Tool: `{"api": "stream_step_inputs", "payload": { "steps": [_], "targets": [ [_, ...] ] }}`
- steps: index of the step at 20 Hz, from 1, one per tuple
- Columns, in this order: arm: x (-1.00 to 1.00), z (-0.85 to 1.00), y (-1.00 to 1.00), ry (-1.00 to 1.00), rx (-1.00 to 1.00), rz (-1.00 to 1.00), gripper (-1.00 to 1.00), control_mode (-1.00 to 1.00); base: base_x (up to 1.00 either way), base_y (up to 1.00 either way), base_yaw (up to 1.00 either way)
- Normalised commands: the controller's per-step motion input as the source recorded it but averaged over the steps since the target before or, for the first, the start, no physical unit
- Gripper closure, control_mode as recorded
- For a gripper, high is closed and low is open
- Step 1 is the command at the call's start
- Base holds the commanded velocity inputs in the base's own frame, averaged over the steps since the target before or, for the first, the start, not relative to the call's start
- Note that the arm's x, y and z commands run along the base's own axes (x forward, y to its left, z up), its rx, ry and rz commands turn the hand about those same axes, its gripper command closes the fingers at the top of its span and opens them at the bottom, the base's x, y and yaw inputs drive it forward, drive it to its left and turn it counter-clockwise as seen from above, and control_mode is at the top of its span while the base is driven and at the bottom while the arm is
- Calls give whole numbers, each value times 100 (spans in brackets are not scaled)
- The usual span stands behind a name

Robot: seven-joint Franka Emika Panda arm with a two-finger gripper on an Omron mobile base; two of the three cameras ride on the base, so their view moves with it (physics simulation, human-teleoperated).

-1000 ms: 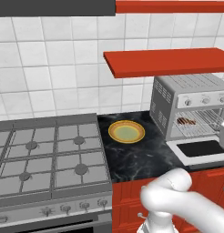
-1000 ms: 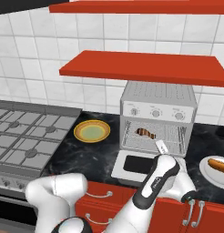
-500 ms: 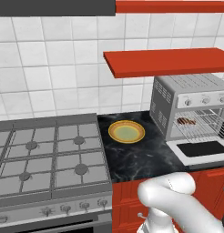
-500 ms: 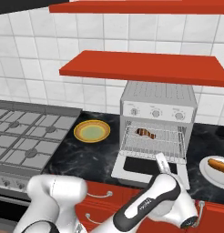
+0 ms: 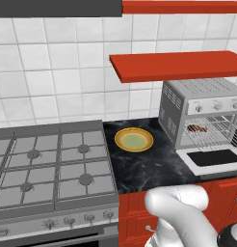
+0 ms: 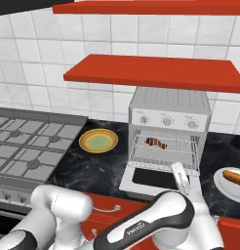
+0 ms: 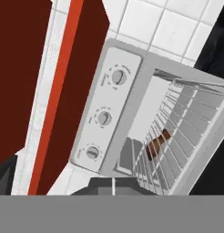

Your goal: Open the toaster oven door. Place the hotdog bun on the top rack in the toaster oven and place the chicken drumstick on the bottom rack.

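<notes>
The white-framed, black-glass toaster oven door (image 6: 158,178) lies lowered flat, the cavity unobstructed. The small brown chicken drumstick (image 6: 155,143) rests on a wire rack. The two-finger gripper (image 6: 181,178), pulled back since earlier, is pressed shut, empty.

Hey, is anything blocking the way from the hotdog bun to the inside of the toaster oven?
Nothing solid: the toaster oven door lies folded down and the cavity is open. The chicken drumstick lies on a rack inside. The shut claw hangs just before the opening, on the side of the hotdog bun.
</notes>
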Motion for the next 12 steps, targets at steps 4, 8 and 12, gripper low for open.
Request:
{"api": "stream_step_inputs", "payload": {
  "steps": [4,8,12],
  "targets": [
    [-51,32,-4,29,-7,-7,-100,-100,0,0,0],
    [-4,2,-8,51,-16,-7,-100,-100,0,0,0],
    [-18,4,-31,47,-14,-3,-100,-100,0,0,0]
  ]
}}
